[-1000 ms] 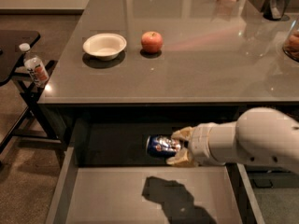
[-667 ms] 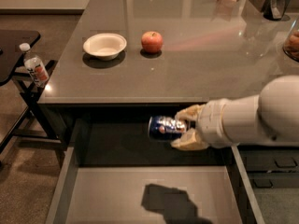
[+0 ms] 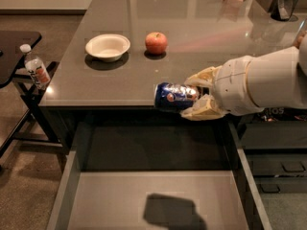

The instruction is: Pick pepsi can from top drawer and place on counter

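My gripper (image 3: 197, 96) comes in from the right on a thick white arm. It is shut on the pepsi can (image 3: 173, 97), a dark-blue can held on its side with its silver end pointing left. The can hangs at the height of the counter's front edge, above the open top drawer (image 3: 158, 195). The drawer is pulled out below the counter (image 3: 192, 28); its flat grey bottom holds only the shadow of the arm.
A white bowl (image 3: 108, 46) and a red apple (image 3: 156, 42) sit on the counter's left half. A clear bottle (image 3: 35, 67) is at the edge of a dark side table (image 3: 14, 44) at the left. Narrow dark drawers (image 3: 283, 166) are at the right. Dark objects stand at the counter's far right corner.
My gripper has lifted the pepsi can up out of the drawer, from low inside it to the level of the counter's front edge.
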